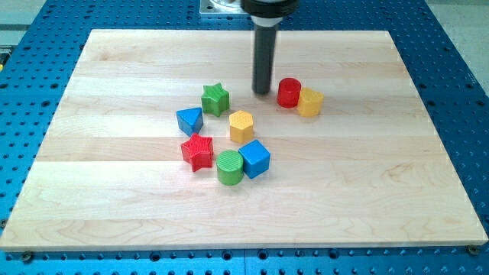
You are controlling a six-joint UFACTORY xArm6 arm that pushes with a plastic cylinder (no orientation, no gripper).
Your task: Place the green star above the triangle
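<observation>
While the rod hangs straight down from the far edge of the scene, my tip (262, 92) sits on the wooden board (397, 183), bare and pushing nothing, touching no block at all. Just off to its left, and a shade nearer, there's the green star (215, 98), apart from the tip with a strip of bare wood between them. Right beside the tip on the other side stands the red cylinder (289, 92), close but with a sliver of gap, and the yellow block (310, 101) presses against that cylinder's right flank; its exact shape is hard to make out. Now look at the star's position: the blue triangle (190, 121) lies near-left of it, the two just beside each other, so the star is a touch to the right of straight beyond the triangle. Nearer again, the yellow hexagon (241, 126) sits right of the triangle and near-right of the star. Closest to the near side, three blocks crowd together: the red star (198, 151) on the left, the green cylinder (229, 167) in the middle, and the blue cube (255, 158) on the right, cylinder and cube touching. All around the board runs the blue perforated table (458, 92).
</observation>
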